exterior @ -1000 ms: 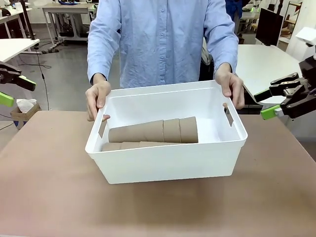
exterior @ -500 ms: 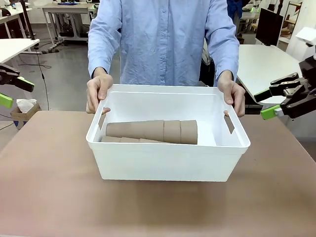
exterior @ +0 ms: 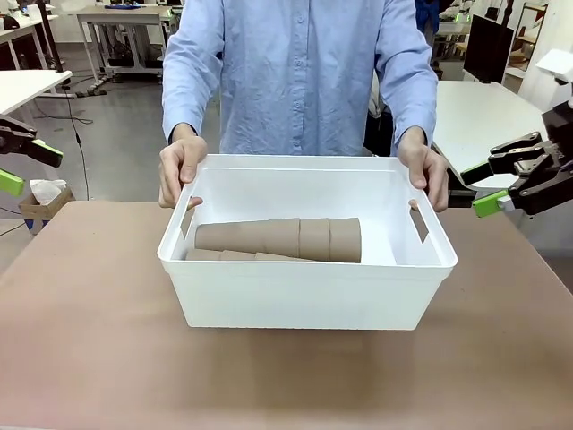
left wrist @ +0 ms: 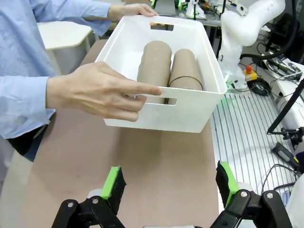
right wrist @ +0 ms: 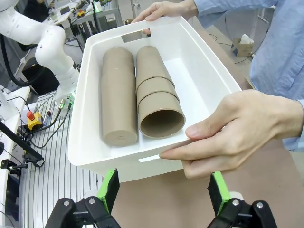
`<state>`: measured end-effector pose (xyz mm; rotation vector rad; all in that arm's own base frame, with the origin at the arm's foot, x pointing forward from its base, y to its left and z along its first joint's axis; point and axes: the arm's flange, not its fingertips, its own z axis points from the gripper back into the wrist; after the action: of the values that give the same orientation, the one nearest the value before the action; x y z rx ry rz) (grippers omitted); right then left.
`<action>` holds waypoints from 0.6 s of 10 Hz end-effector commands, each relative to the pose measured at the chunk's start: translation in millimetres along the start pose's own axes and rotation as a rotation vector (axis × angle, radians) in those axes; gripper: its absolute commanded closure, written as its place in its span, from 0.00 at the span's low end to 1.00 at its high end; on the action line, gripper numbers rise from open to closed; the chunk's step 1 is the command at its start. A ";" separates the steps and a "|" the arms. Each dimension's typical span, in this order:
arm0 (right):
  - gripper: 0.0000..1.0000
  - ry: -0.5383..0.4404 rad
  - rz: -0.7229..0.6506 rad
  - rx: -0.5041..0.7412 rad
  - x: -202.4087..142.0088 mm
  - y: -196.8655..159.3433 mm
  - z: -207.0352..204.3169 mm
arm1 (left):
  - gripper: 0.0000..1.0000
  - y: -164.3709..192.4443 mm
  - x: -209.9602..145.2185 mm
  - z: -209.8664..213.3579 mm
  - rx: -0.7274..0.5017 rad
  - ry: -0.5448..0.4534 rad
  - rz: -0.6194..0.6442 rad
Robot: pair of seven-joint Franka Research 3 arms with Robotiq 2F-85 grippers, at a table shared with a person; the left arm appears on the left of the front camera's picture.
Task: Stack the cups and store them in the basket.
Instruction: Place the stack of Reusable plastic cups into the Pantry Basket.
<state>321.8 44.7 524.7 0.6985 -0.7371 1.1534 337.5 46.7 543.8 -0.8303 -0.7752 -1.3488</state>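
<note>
A brown table (exterior: 81,358) is stretching across the foreground of a workshop room. Behind it, a grey floor (exterior: 116,134) is running back toward white work tables (exterior: 116,18) on metal legs. Another white table (exterior: 479,116) is standing at the right, with a dark monitor (exterior: 488,45) behind it. A cardboard box (exterior: 40,202) holding white tissue is sitting on the floor at the left. Black cables (exterior: 76,116) are trailing across the floor. Even indoor light is filling the room.

Person's shirt (exterior: 300,76): light blue, buttoned, long sleeves, top centre of frame. Left gripper (left wrist: 168,187) and right gripper (right wrist: 161,194): black linkage fingers, green pads, silver screws. White rounded arm (left wrist: 247,23) upper right.
</note>
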 end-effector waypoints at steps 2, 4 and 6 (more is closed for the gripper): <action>0.00 -0.020 0.020 0.004 0.6 -2.7 0.6 | 0.00 -1.3 3.1 1.6 -0.003 -0.015 -0.003; 0.00 -0.020 0.020 0.004 0.6 -2.7 0.6 | 0.00 -1.3 3.1 1.6 -0.003 -0.015 -0.003; 0.00 -0.020 0.020 0.004 0.6 -2.7 0.6 | 0.00 -1.3 3.1 1.6 -0.003 -0.015 -0.003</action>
<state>321.8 44.7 524.7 0.6985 -0.7371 1.1535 337.4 46.7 543.9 -0.8306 -0.7746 -1.3489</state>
